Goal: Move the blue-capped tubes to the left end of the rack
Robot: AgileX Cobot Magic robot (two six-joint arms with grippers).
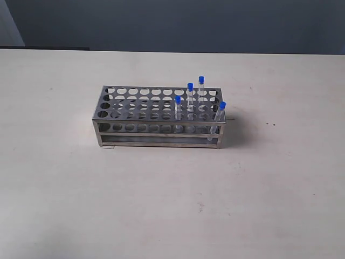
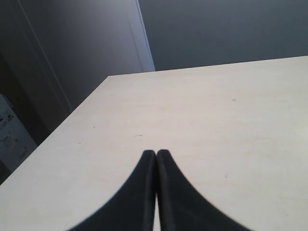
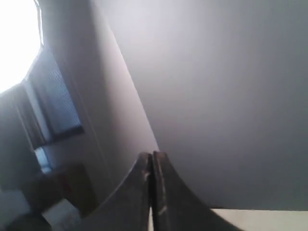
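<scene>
Blue-capped tubes (image 1: 190, 95), four in number, stand in holes at the right end of the steel rack (image 1: 141, 135); three are upright, and the one at the front right corner leans. The rack rests near the middle of the pale worktop (image 1: 161, 205). Left hand (image 2: 156, 153): fingertips pressed together, holding nothing, over bare worktop. Right hand (image 3: 151, 155): fingertips likewise together and empty, pointed toward a grey wall (image 3: 216, 96).

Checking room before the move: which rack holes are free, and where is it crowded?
Free: the rack's left and middle holes, and bare table in front and left of it. Crowded: the right end, where four blue-capped tubes stand.
</scene>
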